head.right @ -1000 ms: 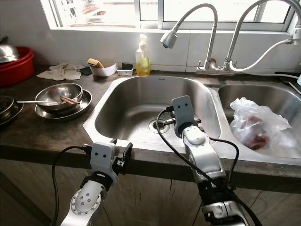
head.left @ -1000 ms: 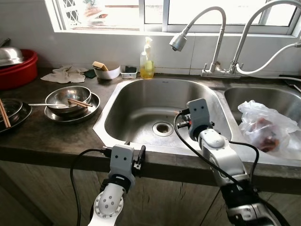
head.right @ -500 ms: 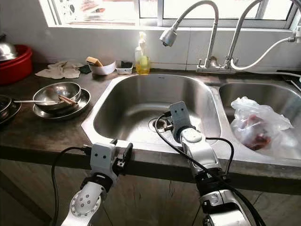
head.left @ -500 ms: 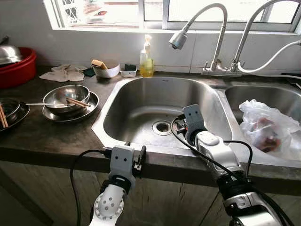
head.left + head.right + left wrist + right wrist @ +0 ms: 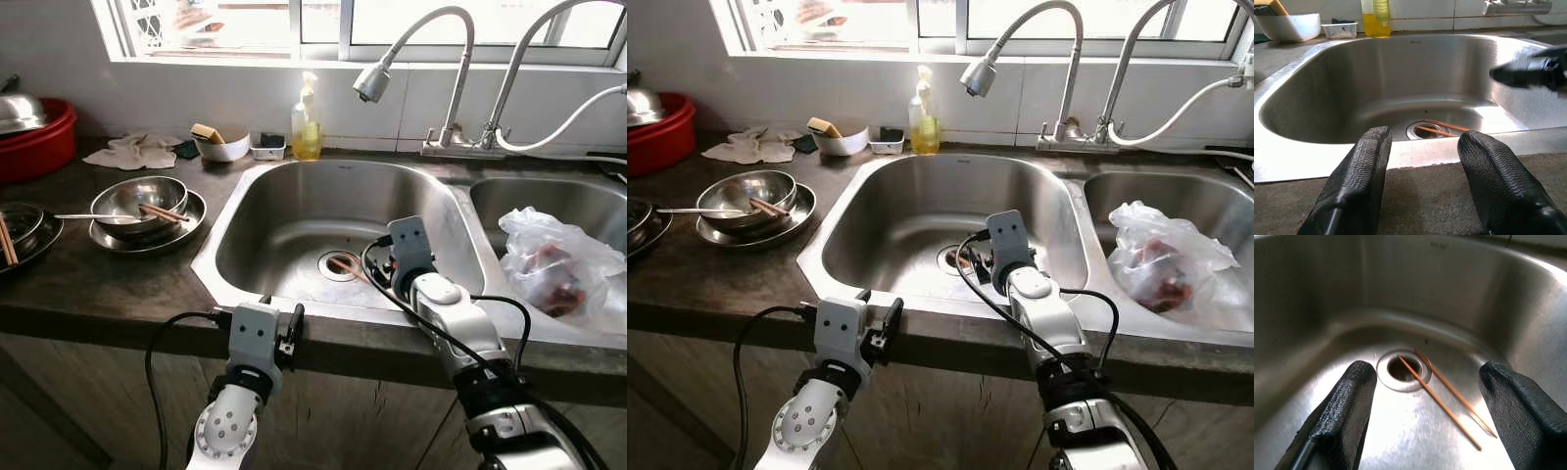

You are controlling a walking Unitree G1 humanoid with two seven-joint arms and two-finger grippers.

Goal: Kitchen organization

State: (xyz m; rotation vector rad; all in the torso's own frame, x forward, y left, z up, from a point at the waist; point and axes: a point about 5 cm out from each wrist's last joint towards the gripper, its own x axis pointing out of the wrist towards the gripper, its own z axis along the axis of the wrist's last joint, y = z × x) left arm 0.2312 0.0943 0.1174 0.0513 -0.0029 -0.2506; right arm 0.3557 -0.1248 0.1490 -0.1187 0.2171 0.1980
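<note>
Two chopsticks (image 5: pixel 1442 391) lying in the sink (image 5: pixel 294 186) across the drain (image 5: pixel 1399 368), running off toward 4 o'clock. Right end effector (image 5: pixel 1427 418) poised above them, fingers spread wide; left end effector (image 5: pixel 1422 181) also spread, idle at the surface (image 5: pixel 108 284) edge. Best to lower straight, straddle both sticks mid-length, close slowly so neither rolls away. Half a second ago no chopsticks visible at the drain; right arm nudged slightly toward 3 o'clock since.
</note>
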